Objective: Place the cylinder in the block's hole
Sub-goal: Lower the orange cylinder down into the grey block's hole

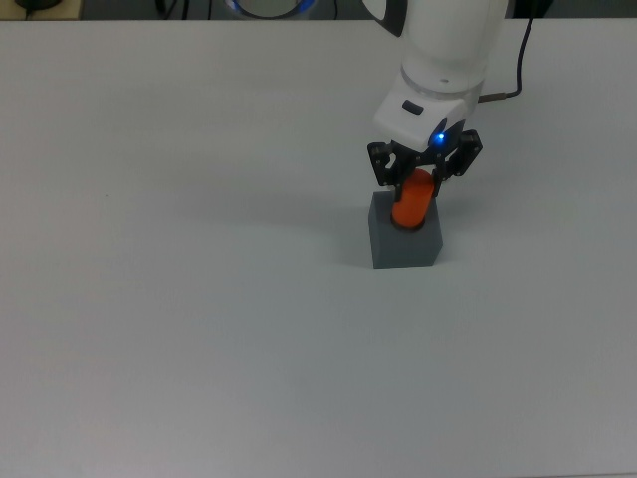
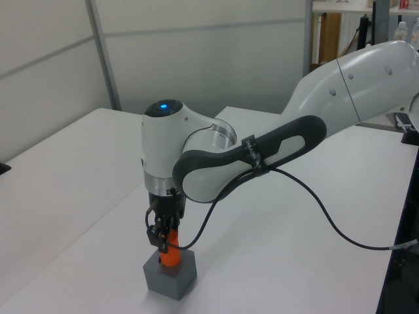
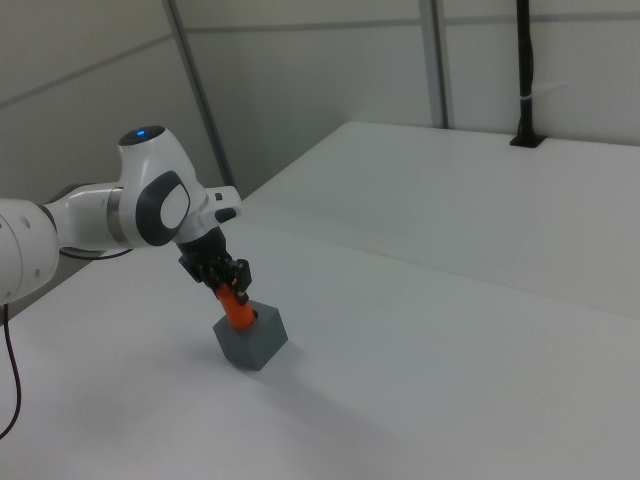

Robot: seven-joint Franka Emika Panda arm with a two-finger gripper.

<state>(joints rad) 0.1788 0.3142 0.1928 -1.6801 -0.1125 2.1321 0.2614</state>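
While the cylinder (image 1: 412,198) stands with its lower end in the hole (image 1: 407,223) on the block's (image 1: 404,242) top face, I have the pincer (image 1: 424,171) clenched on its upper part, one finger on each side. It leans, though: in the top view its top tips toward the arm, and the right view shows the same slant, so I judge it only partly seated.

To finish this well, I would bring the wrist upright first, so the cylinder's axis lines up with the hole, and only then press down. Pushing while it is tilted could wedge it against the rim or shove the block across the worktop (image 1: 199,299), since nothing holds the block in place. I would go down slowly and straight, and stop once the cylinder bottoms out.

Then I would let go gently and lift straight up, so the fingers do not drag the cylinder back out or tip it. How deep the hole goes I cannot tell from these views, so I would judge seating by whether the cylinder stands plumb.
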